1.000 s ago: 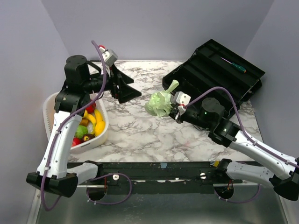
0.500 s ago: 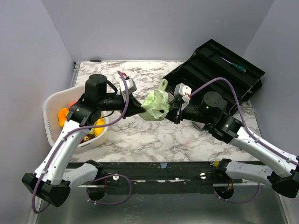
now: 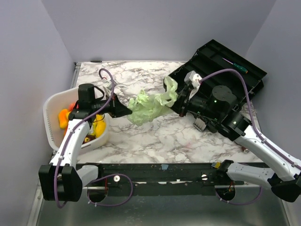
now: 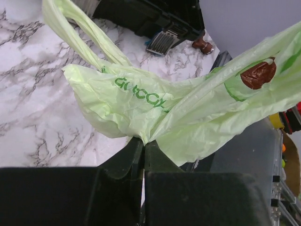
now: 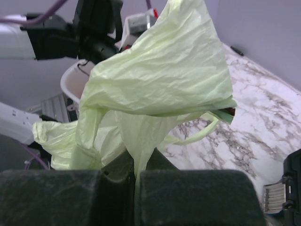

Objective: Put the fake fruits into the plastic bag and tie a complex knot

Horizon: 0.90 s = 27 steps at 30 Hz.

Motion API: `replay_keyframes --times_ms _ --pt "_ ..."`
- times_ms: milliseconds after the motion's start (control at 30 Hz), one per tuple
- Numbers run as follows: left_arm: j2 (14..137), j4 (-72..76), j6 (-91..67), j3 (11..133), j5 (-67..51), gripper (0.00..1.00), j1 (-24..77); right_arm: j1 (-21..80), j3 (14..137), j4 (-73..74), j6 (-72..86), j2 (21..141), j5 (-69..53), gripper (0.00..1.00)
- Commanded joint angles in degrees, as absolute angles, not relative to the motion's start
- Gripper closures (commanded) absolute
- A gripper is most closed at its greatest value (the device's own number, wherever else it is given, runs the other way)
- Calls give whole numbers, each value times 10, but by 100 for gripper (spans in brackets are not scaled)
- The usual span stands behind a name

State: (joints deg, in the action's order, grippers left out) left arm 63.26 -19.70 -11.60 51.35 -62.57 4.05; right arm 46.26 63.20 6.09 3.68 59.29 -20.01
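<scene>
While the left jaws and right jaws each pinch the bag [image 3: 146,105], it hangs stretched between them. Best to ease apart gently, finding its mouth without tearing.

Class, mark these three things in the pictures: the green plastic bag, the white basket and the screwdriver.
plastic bag [image 3: 148,106]: top view, its crumpled middle.
white basket [image 3: 47,115]: top view, its left rim.
screwdriver [image 3: 241,68]: top view, its green handle.
</scene>
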Motion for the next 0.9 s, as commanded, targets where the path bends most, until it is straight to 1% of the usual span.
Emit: replay_keyframes --times_ms 0,33,67,133,167,200,233,267,300,400,467,567,667,733,833,867 --pt "619 -193 -107 505 -612 91 18 426 666 32 77 574 -192 99" --pt "615 -212 -80 515 -610 88 19 421 665 31 84 577 -197 99" --pt "608 -233 -48 524 -608 81 19 416 664 29 96 579 -201 99" --pt "594 -269 4 545 -599 60 19 410 660 24 119 587 -216 99" --pt "583 -281 31 554 -589 47 19 410 658 19 130 589 -223 99" --pt "571 -287 45 556 -580 35 19 410 657 12 142 593 -228 99" --pt "553 -288 62 553 -573 20 19 409 659 8 150 597 -231 99" --pt "536 -281 73 548 -567 7 19 408 663 5 159 602 -229 99" --pt "511 -260 77 536 -562 2 19 408 668 6 168 609 -227 99" --pt "449 -205 90 505 -552 2 28 403 680 -7 196 624 -224 99" --pt "420 -180 103 497 -532 2 56 403 681 -16 215 630 -232 99" --pt "412 -163 125 509 -421 1 162 403 674 -29 252 636 -240 99" --pt "437 -135 130 516 -314 1 261 402 670 -42 288 643 -244 99" --pt "474 -124 141 526 -244 2 305 401 669 -50 306 646 -257 99" --pt "540 -146 167 562 -219 2 330 396 679 -48 328 650 -270 99" --pt "558 -168 171 579 -201 6 332 390 685 -45 332 648 -274 99"
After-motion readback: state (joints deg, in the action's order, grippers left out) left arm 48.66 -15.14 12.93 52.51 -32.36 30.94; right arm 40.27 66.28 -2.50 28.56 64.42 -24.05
